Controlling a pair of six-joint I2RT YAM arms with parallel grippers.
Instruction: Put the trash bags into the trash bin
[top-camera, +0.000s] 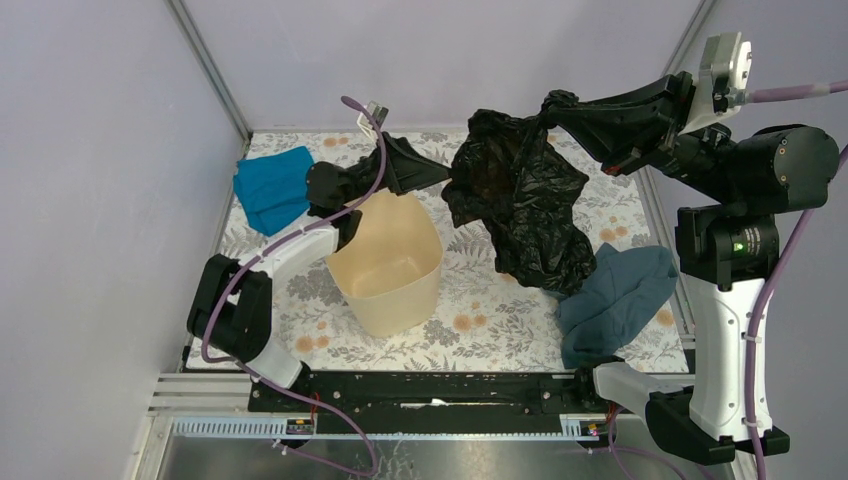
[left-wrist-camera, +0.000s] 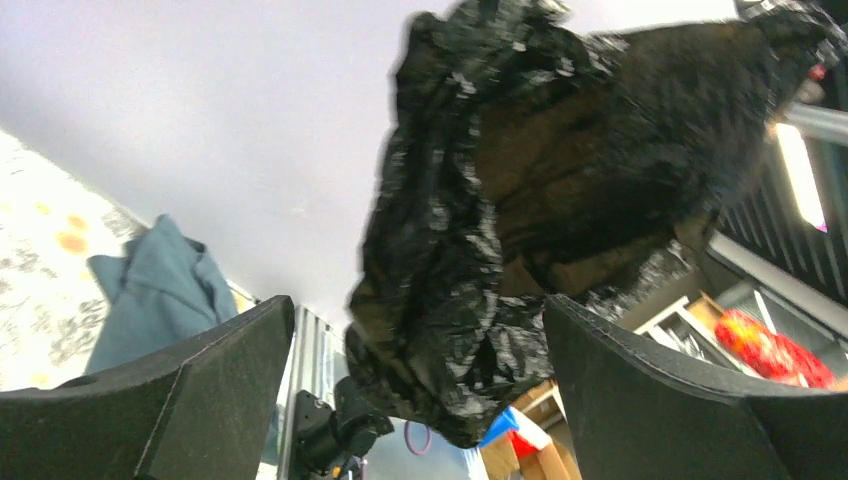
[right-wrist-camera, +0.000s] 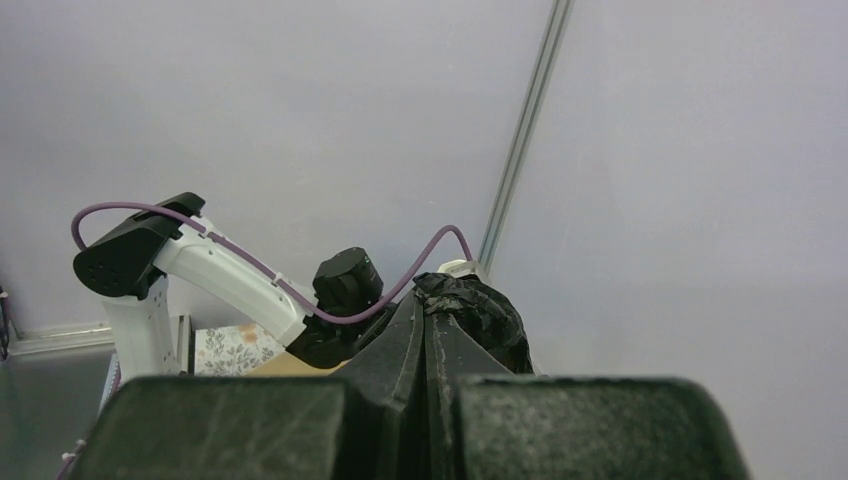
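Observation:
A glossy black trash bag (top-camera: 520, 195) hangs in the air over the table's middle, pinched at its top corner by my right gripper (top-camera: 553, 105), which is shut on it. The pinched black plastic (right-wrist-camera: 470, 305) bulges just past my right gripper (right-wrist-camera: 427, 302). The beige trash bin (top-camera: 388, 263) stands open-topped to the left of the bag. My left gripper (top-camera: 440, 172) is open above the bin's far rim, its tips next to the bag's left edge. In the left wrist view the trash bag (left-wrist-camera: 500, 210) fills the space beyond my wide-apart left gripper (left-wrist-camera: 420, 340).
A bright blue cloth (top-camera: 272, 187) lies at the back left of the floral table. A dark blue-grey cloth (top-camera: 615, 300) lies at the front right, under the bag's lower end. Grey walls close off the back and both sides.

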